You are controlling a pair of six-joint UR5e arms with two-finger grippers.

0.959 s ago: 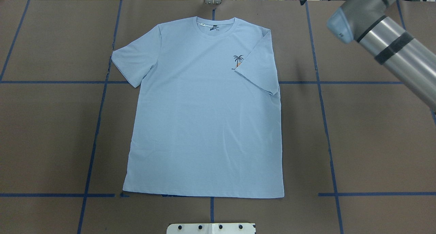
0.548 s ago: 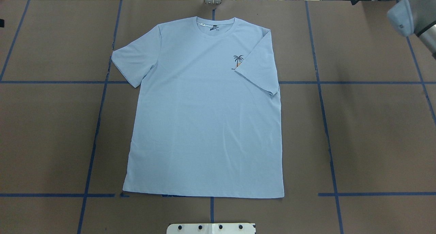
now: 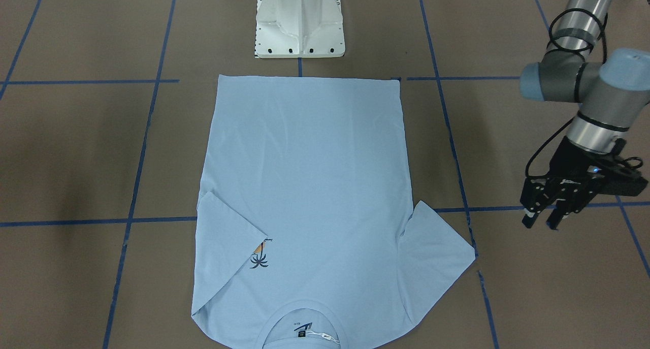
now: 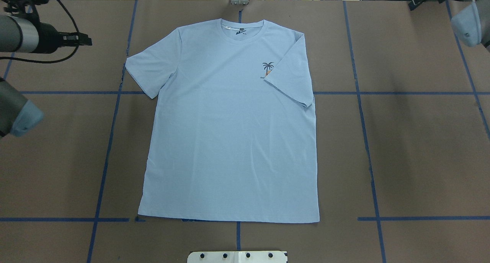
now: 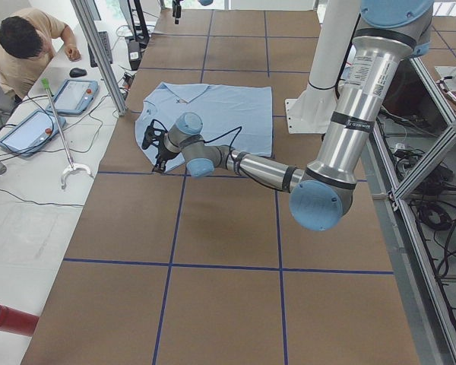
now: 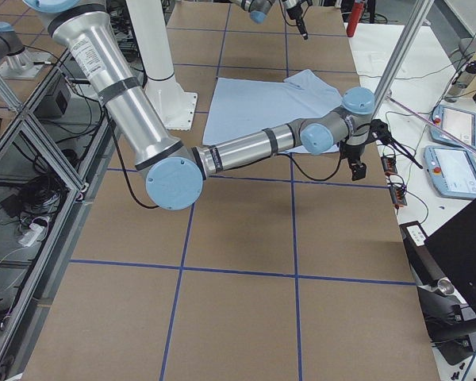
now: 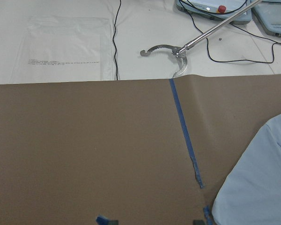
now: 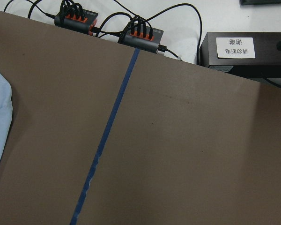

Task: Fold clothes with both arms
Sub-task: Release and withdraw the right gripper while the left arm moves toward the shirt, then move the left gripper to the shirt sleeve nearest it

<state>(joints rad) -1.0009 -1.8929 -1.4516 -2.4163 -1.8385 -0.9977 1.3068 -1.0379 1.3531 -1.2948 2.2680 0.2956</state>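
We found the task barely begun. The T-shirt (image 4: 229, 133) lay face up and flat at the centre of the worktop (image 4: 421, 148), collar at the far edge and hem near the robot. One fold was in place: the right-hand sleeve (image 4: 293, 77) was turned inward over the chest and overlapped the edge of the palm print (image 4: 268, 67). The left-hand sleeve (image 4: 151, 69) lay spread and unfolded, and in our judgement both side folds and the lengthwise fold remained to be done. The cloth was a thin, matte, light blue knit with a ribbed collar and faint creases. The worktop was brown sheet gridded with blue tape (image 4: 363, 102). The left end effector (image 3: 541, 222) hovered released and empty, left of the spread sleeve. The right end effector (image 6: 355, 168) hung far right, clear of the shirt; it was empty, but we could not tell whether it was open or closed.
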